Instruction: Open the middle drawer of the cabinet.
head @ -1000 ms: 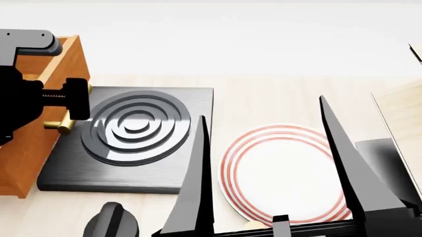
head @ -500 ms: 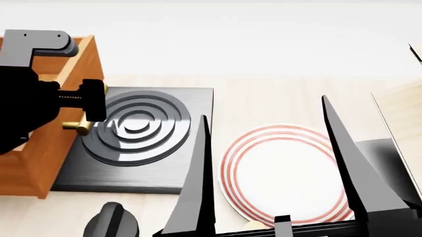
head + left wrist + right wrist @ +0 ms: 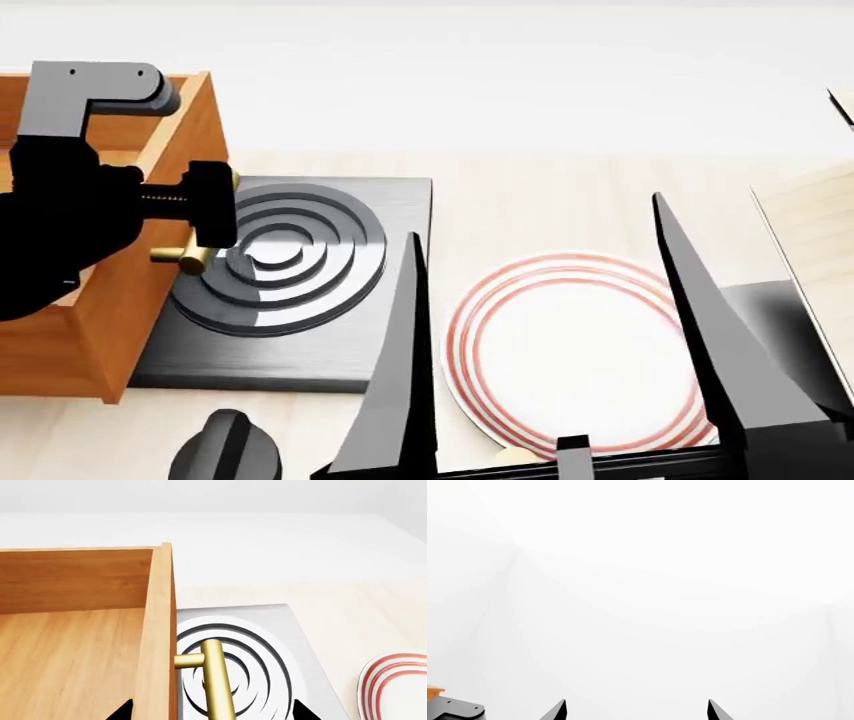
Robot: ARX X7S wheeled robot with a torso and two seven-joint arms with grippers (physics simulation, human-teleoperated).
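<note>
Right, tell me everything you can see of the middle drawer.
The middle drawer is an open-topped, orange-brown wooden box with nothing visible inside. A brass bar handle stands off its front on a short post. It juts out over the dark burner plate. The left gripper is at the handle; its grasp is hidden.

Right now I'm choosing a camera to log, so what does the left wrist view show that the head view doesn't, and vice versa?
Only the left wrist view shows the orange-brown wooden drawer's bare inside floor. Only the head view shows the open right gripper and the whole red-ringed white plate. Both show the brass bar handle and the black coil burner.
</note>
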